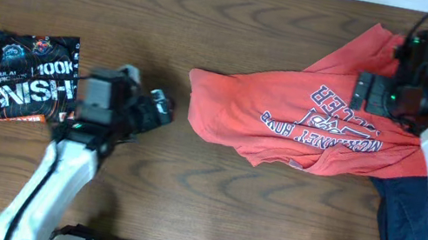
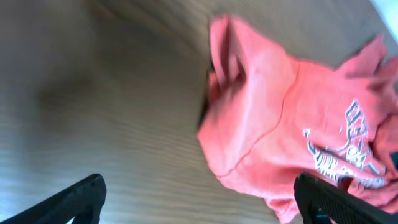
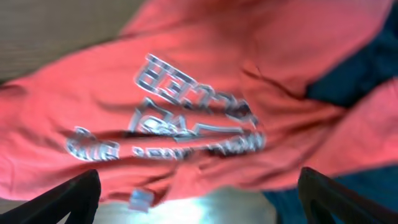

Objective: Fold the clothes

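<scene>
- Coral-red T-shirt (image 1: 302,122), overhead view: it lies crumpled on the table (image 1: 215,14), with its lettering face up and creased. It is not yet spread flat, so I judge the step in hand to be laying it out before any fold.
- Overhead view, other things: a black T-shirt (image 1: 34,75) sits already folded into a square, well apart from the coral-red T-shirt on the left arm's side. A dark-navy T-shirt (image 1: 396,214) pokes out unfolded from under the coral-red T-shirt's edge by the right arm.
- Overhead view, arms: the left gripper (image 1: 158,110) hovers near the coral-red T-shirt's left edge without touching it. The right gripper (image 1: 371,90) hangs over its far right part.
- Left wrist view: the left gripper (image 2: 199,183) stands wide open with nothing between its fingers (image 2: 81,199). The bunched edge of the coral-red T-shirt (image 2: 280,124) lies just ahead, with bare wood before it.
- Right wrist view: the right gripper (image 3: 199,179) is spread wide over the lettering of the coral-red T-shirt (image 3: 205,93) and holds nothing. The dark-navy T-shirt (image 3: 367,62) shows beside and beneath it.
- Next move, as I judge it: the left gripper needs to pinch the left edge of the coral-red T-shirt, then drag it to the left to flatten it.
- In the way: the creases hide the hem, and the dark-navy T-shirt underneath could get pinched along with the coral-red T-shirt on the right side.
</scene>
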Controlling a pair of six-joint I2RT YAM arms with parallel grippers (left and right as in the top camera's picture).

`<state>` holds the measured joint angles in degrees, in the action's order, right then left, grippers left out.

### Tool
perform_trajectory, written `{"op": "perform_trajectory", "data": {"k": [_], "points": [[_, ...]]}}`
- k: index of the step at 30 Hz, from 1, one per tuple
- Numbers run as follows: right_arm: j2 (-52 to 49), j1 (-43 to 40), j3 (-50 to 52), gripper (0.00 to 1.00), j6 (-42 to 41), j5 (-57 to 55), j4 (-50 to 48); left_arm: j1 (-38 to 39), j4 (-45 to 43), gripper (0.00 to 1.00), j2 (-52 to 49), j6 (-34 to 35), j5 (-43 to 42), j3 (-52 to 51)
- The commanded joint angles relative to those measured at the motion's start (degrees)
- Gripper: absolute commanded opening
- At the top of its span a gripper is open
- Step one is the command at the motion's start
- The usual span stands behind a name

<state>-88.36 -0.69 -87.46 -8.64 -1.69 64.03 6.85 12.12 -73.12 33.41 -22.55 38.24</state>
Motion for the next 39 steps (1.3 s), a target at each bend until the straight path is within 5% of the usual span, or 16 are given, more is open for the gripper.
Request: {"op": "perform_trajectory", "data": {"k": [1, 14, 15, 18, 20, 29, 33, 34, 37, 39], "points": [[0.2, -3.3, -0.2, 0.99, -1.0, 1.6, 1.9, 4.3, -4.1, 0.98, -6.5, 5.7, -1.5, -0.7], [0.2, -5.1, -0.2, 0.99, -0.7, 1.5, 4.2, 14.7, -31.6, 0.99, -29.1, 8.9, -1.4, -0.7], [0.2, -5.1, -0.2, 0.99, -0.7, 1.5, 4.2, 15.2, -33.1, 0.90, -30.0, 8.9, -1.4, -0.7], [0.2, -5.1, -0.2, 0.99, -0.7, 1.5, 4.2, 15.7, -36.0, 0.33, -31.1, 8.9, -1.4, -0.7], [0.2, -5.1, -0.2, 0.99, -0.7, 1.5, 4.2, 14.9, -37.1, 0.10, -30.8, 7.9, -1.4, -0.4], [0.2, -5.1, -0.2, 0.99, -0.7, 1.5, 4.5, -3.1, -29.6, 0.06, -20.8, 3.4, -1.4, 11.0], [0.2, -5.1, -0.2, 0.99, -0.7, 1.5, 4.5, -12.6, -26.3, 0.06, -20.0, 3.3, -1.4, 19.4], [0.2, -5.1, -0.2, 0.99, -0.7, 1.5, 4.6, -14.2, -25.1, 0.12, -20.2, 3.3, -1.5, 20.7], [0.2, -5.1, -0.2, 0.99, -0.7, 1.6, 4.6, -17.2, -19.6, 0.94, -20.4, 3.3, -2.4, 22.3], [0.2, -5.1, -0.2, 0.99, -0.7, 1.5, 4.6, -17.5, -13.4, 0.98, -20.4, 3.2, -4.6, 22.2]]}}
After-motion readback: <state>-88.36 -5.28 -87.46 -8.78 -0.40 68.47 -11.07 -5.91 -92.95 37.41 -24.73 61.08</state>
